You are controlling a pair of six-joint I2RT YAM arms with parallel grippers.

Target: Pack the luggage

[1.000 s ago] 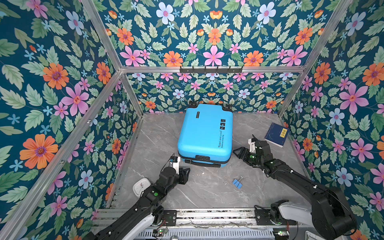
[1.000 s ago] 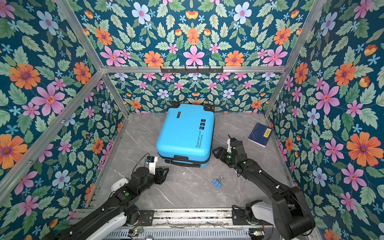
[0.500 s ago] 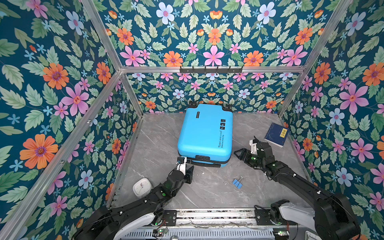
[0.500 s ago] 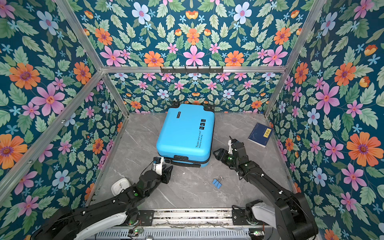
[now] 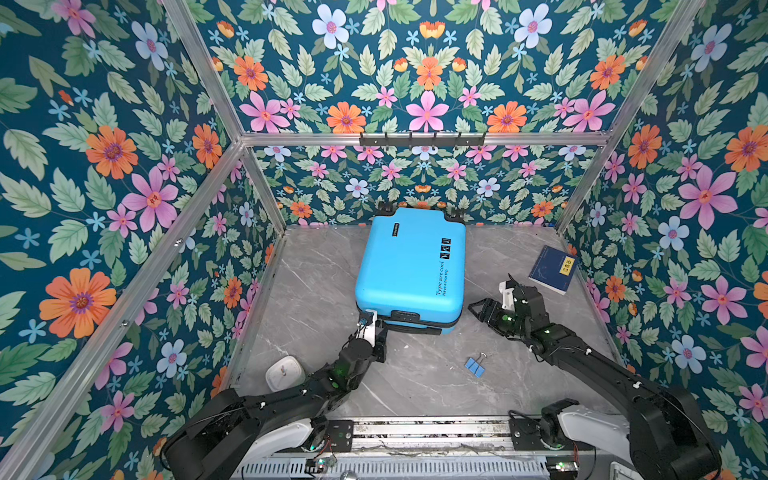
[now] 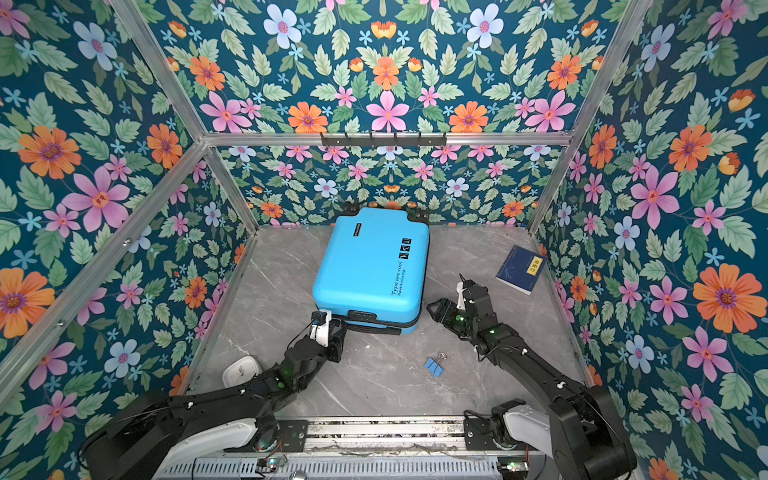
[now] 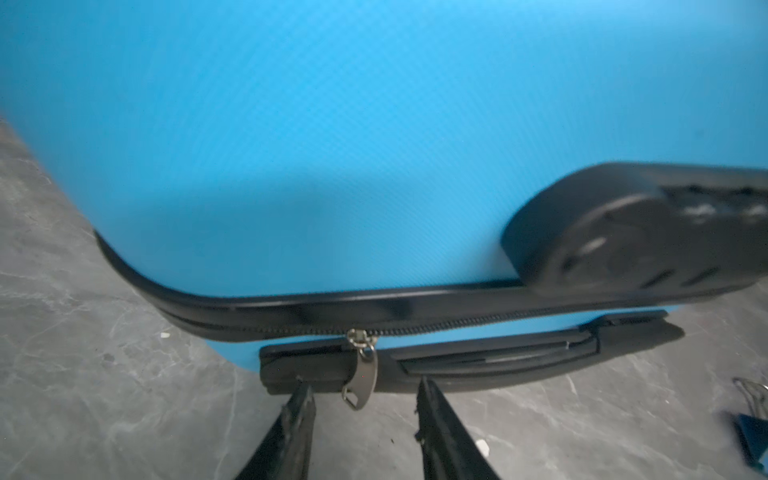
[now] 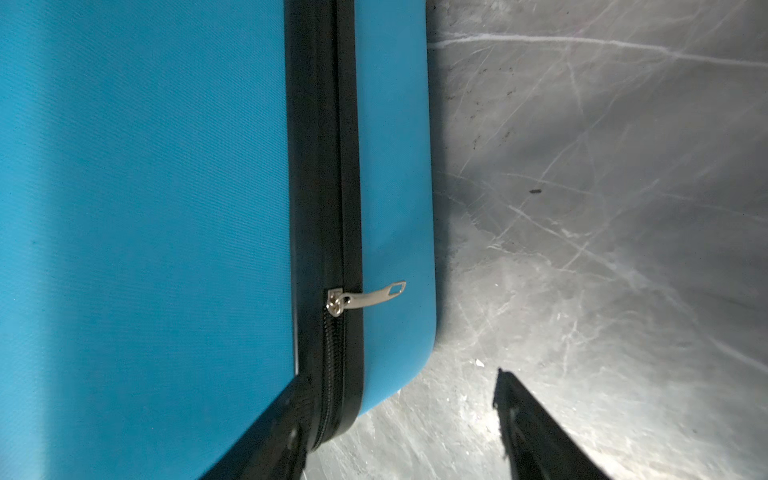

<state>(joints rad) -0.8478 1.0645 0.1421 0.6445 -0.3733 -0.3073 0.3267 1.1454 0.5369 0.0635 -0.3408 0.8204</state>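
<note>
Closed suitcase [image 5: 409,266] lying flat at the back-centre of the tabletop [image 5: 324,282]. The left fingers [image 7: 293,436] have advanced from the bare tabletop to its near edge. They are narrowing but still apart, one on each side of a zipper pull [image 7: 360,380], not yet touching it. The right fingers [image 8: 528,432] stay spread beside the near right corner. Unzipping appears about to begin, so packing likely remains ahead.

The suitcase [image 5: 409,266] bears black lettering on its lid: "Type are cool", with "Have a nice trip" beneath. A small black tag [image 5: 396,229] on it is too small to read, as is the yellow label [image 5: 566,266] on the book [image 5: 546,274].
</note>
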